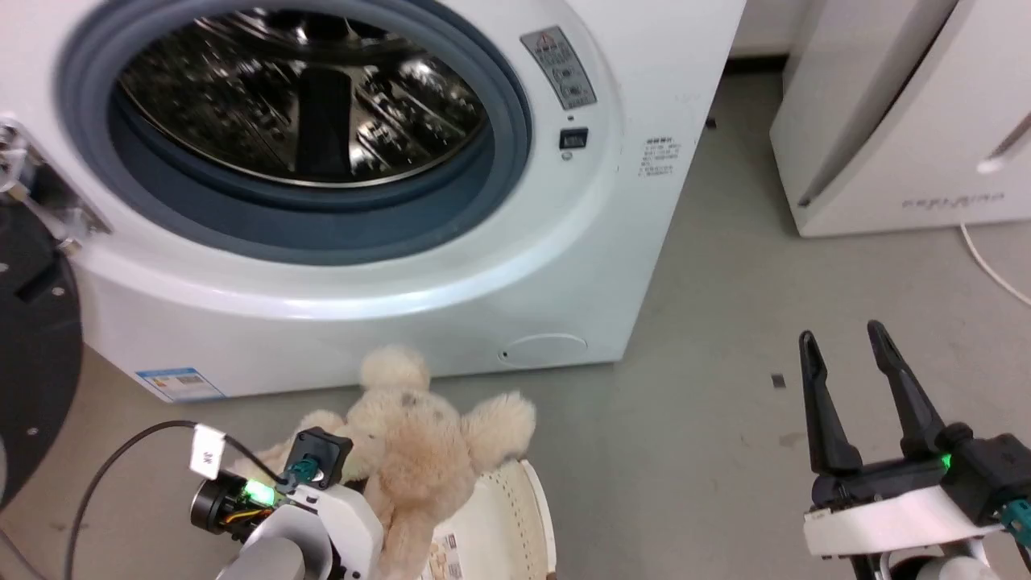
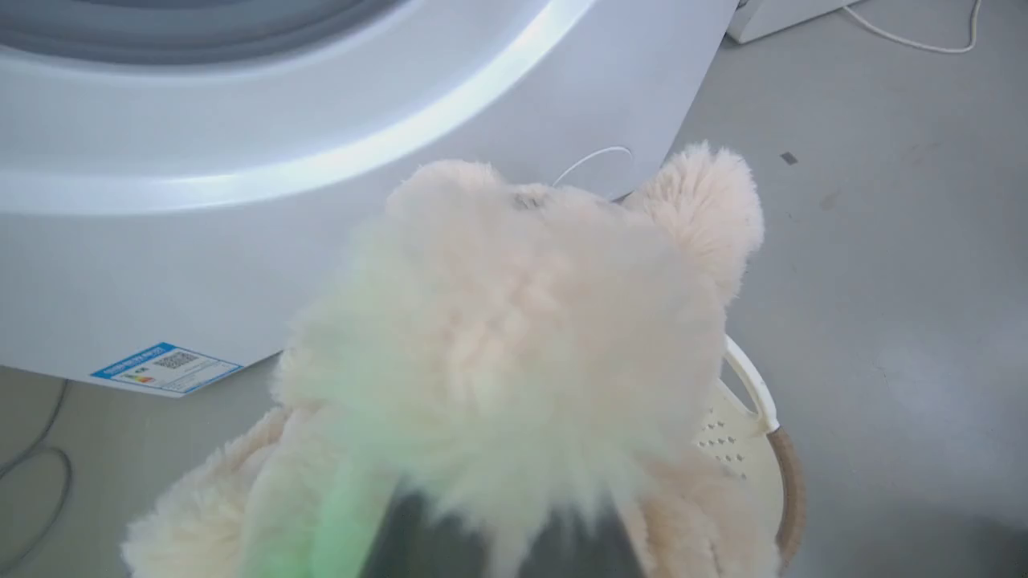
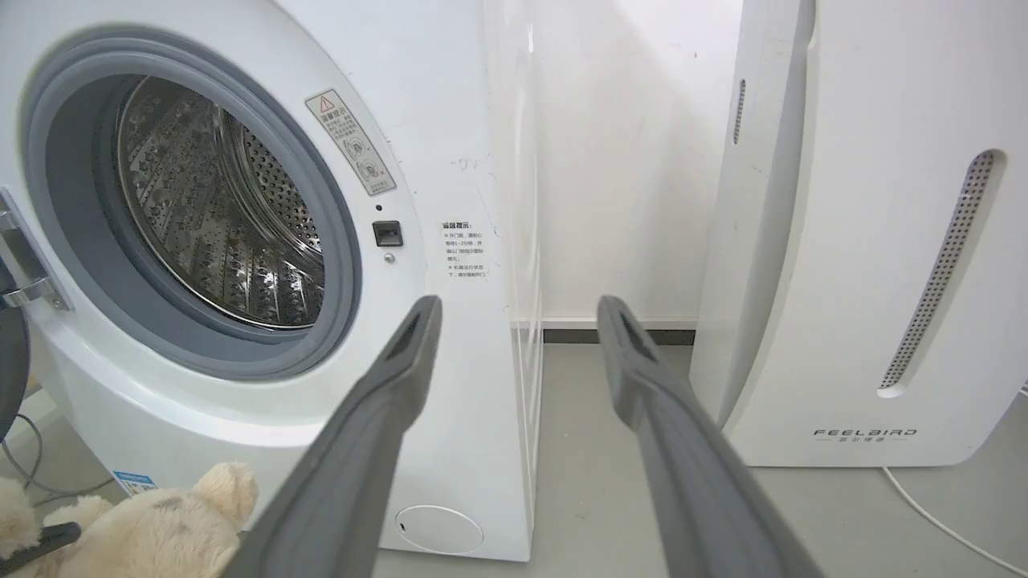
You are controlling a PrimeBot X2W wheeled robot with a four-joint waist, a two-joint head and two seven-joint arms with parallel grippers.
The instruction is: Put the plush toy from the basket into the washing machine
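The fluffy beige plush toy [image 1: 419,451] hangs above the cream basket [image 1: 527,515], low in front of the white washing machine [image 1: 564,266]. My left gripper [image 2: 490,542] is shut on the plush toy, with its dark fingers [image 2: 401,538] buried in the fur. The toy [image 2: 514,337] covers most of the basket [image 2: 755,417] beneath it. The washer's round port with its steel drum [image 1: 306,105] stands open above the toy. My right gripper [image 1: 842,346] is open and holds nothing, off to the right over the floor. In the right wrist view the right gripper [image 3: 518,321] points between the washer [image 3: 450,120] and the neighbouring appliance.
The washer's dark-rimmed door [image 1: 32,346] is swung open at the far left. A plain white FEELBIRD appliance [image 1: 902,121] stands at the right, with a white cable [image 1: 991,270] on the grey floor beside it. A black cable [image 1: 105,475] loops from my left wrist.
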